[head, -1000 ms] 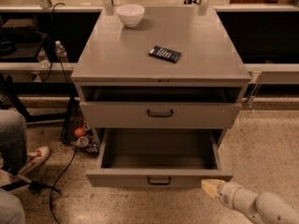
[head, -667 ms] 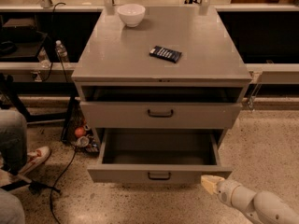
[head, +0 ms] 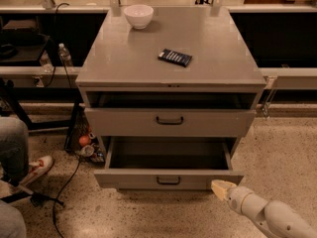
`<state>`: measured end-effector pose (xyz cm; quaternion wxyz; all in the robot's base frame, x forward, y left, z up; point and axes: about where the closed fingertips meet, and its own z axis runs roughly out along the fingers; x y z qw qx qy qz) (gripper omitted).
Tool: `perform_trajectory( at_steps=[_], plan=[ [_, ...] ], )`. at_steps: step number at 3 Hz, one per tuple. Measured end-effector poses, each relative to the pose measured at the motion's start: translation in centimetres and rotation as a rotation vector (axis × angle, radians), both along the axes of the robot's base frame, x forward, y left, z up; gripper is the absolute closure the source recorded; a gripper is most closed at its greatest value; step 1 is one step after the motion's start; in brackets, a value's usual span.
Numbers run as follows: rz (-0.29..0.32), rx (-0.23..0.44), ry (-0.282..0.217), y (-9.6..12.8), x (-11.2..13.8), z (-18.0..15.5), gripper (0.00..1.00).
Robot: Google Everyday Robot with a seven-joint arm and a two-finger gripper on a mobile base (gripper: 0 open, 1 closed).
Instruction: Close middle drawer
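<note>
The grey cabinet [head: 171, 43] has its uppermost drawer [head: 124, 123], tall and wide-fronted, pulled out a little. Below it the middle drawer [head: 124, 178] stands pulled far out, with a low flat front, a small dark bar handle [head: 168, 181] and an empty grey tray [head: 168, 150]. The lowest drawer is hidden under it. My gripper [head: 222, 187] comes in from the lower right on a white arm [head: 267, 214]. Its cream tip lies against the right end of the middle drawer's front.
A white bowl [head: 138, 16] and a dark flat device [head: 175, 57] lie on the cabinet top. A person's leg and shoe [head: 34, 166] are at the left, with cables [head: 67, 187] and small items on the floor. Speckled floor lies in front and to the right.
The middle drawer's front has slid back toward the cabinet, and my gripper has moved inward with it at the right end.
</note>
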<state>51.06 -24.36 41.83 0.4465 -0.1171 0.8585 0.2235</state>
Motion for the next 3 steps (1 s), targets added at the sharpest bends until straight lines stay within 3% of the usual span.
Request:
perform_trajectory(
  at_steps=[1,2,3],
  plan=[
    [0.000,-0.006,-0.051,0.8,2.7,0.4,1.00],
    [0.005,-0.004,-0.062,1.1,3.4,0.5,1.00],
    [0.022,0.002,-0.100,2.0,5.8,1.0,1.00]
  ],
)
